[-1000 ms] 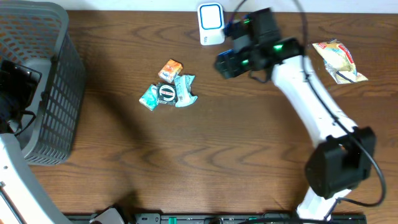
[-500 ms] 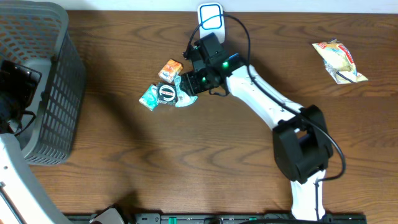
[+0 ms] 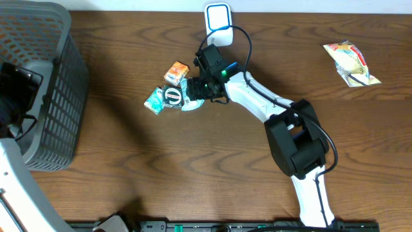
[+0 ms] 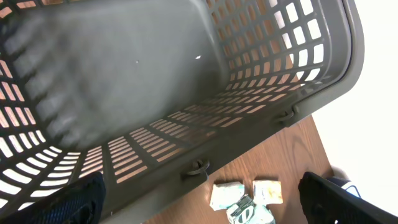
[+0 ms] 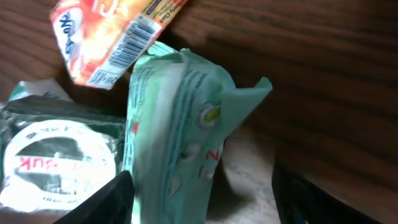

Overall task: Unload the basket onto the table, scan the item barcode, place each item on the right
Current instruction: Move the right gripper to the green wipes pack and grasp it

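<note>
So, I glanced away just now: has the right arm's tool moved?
Yes. The right tool swung left, from right of the white blue-outlined rectangular scanner to the pale green plastic packet below-left of it.

My right arm (image 3: 257, 102) stretches forward and leftward, its right gripper (image 5: 205, 198) angled down with jaws parted. My left gripper (image 4: 208, 204) hangs at the left, jaws spread wide.

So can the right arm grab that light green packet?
Probably yes. The right gripper hangs right over the light green packet, jaws open on either side, with the packet in between.
</note>
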Available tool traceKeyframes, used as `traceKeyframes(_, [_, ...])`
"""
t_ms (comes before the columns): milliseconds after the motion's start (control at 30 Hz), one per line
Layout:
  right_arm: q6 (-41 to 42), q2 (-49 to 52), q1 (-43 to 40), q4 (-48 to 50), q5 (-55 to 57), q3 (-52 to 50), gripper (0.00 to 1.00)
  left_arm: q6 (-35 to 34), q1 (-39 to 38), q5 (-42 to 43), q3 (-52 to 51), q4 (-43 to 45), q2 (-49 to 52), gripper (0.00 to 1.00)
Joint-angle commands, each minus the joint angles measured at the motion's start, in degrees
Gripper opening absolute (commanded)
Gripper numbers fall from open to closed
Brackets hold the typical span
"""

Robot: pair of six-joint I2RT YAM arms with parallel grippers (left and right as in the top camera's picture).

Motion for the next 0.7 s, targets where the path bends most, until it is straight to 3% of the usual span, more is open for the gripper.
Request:
traceKeyframes(0, [1.55, 2.8, 0.09, 0.9, -2.95, 0.2, 0.59, -0.48, 0.2, -0.31, 0.79, -0.11, -0.39, 0.98])
traceKeyframes(33, [1.55, 3.1, 0.09, 1.07, -3.8, 0.17, 0.55, -0.48, 0.2, -0.31, 0.79, -0.11, -0.39, 0.98])
traceKeyframes(133, [1.57, 4.22, 0.07, 1.07, -4.2, 0.17, 0.27, -0.48, 0.2, -0.31, 0.79, -0.11, -0.39, 0.98])
traceKeyframes(300, [1.51, 3.52, -0.9, 0.96, -6.23, 0.2, 0.03, -0.48, 0.2, -0.31, 0.79, -0.11, -0.42, 0.98])
traceKeyframes(667, [-0.04, -8.09, -5.95, -10.99, -7.19, 0.2, 0.01, -0.48, 0.2, -0.31, 0.79, -0.11, -0.39, 0.98])
